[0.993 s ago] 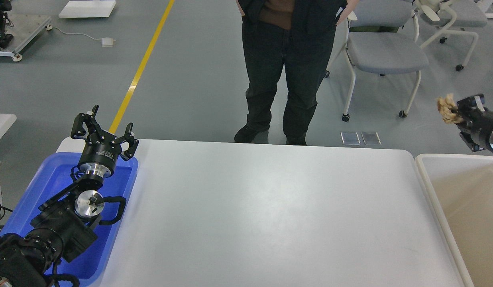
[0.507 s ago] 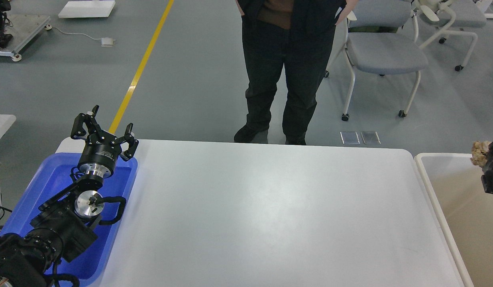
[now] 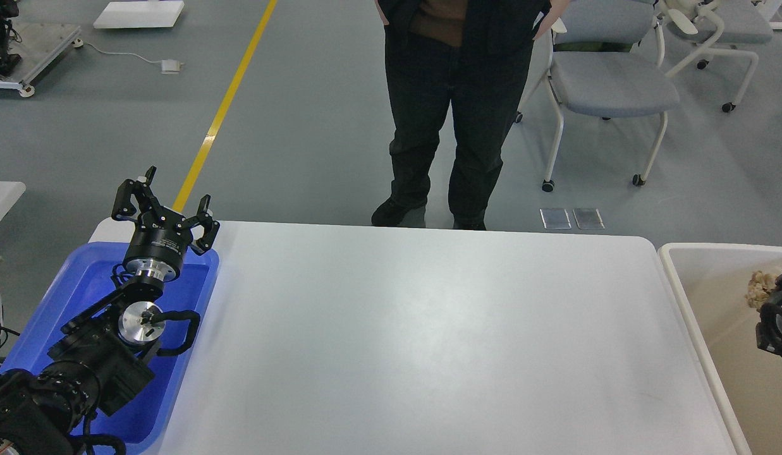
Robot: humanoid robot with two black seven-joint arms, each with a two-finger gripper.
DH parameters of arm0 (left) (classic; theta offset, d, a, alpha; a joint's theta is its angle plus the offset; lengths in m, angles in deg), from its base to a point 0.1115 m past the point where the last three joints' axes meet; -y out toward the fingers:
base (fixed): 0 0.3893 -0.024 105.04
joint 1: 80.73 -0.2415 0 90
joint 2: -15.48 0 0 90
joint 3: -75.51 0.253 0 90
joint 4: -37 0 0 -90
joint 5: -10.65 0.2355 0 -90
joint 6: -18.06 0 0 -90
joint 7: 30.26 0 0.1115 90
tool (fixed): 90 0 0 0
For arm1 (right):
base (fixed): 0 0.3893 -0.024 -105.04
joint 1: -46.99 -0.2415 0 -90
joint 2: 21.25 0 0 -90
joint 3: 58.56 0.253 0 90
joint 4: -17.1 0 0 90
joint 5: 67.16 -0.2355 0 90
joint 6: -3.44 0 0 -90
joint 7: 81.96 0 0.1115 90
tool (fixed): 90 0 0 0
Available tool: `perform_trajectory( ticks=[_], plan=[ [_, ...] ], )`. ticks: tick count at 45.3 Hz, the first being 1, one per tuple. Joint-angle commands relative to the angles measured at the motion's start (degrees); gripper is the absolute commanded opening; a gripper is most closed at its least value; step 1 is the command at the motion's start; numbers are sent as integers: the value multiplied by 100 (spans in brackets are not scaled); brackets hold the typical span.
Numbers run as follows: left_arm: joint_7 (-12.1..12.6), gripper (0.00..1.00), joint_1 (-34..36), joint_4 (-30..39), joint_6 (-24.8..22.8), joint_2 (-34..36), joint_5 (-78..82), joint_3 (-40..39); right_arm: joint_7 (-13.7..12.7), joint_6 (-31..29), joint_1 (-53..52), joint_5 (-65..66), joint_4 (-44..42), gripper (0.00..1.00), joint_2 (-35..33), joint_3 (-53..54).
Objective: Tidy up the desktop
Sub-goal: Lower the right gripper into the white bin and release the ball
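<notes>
The white desktop (image 3: pixel 428 328) is bare. My left gripper (image 3: pixel 169 196) is open and empty, held above the far end of the blue tray (image 3: pixel 74 272) at the table's left. My right gripper (image 3: pixel 771 294) shows only partly at the right edge, above the cream-white bin's opening. It is shut on a crumpled tan wad (image 3: pixel 757 287) that sticks out at its tip, above the bin's floor.
A person in dark trousers (image 3: pixel 454 126) stands right at the table's far edge. Grey chairs (image 3: pixel 612 82) stand behind at the right. A yellow floor line (image 3: pixel 226 107) runs at the back left.
My right gripper has come down with the tan wad from above the bin's far rim to just above the bin's opening. The left arm has not moved.
</notes>
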Motion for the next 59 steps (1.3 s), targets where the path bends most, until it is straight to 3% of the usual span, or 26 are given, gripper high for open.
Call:
perform_trajectory(
  ticks=[1,18,22,23,27,59],
  plan=[
    [0,100,0,0,0,0,0,0,16,-5,193,-34,-61,0,51,283],
    [0,100,0,0,0,0,0,0,60,-5,272,-34,-254,2,95,389],
    [0,100,0,0,0,0,0,0,60,-5,272,-43,-342,22,104,415],
    [0,100,0,0,0,0,0,0,60,-5,272,-43,-343,31,104,468],
    [0,100,0,0,0,0,0,0,60,-5,298,-52,-343,100,104,714],
    [0,100,0,0,0,0,0,0,60,-75,184,-60,-97,100,104,820]
  ],
)
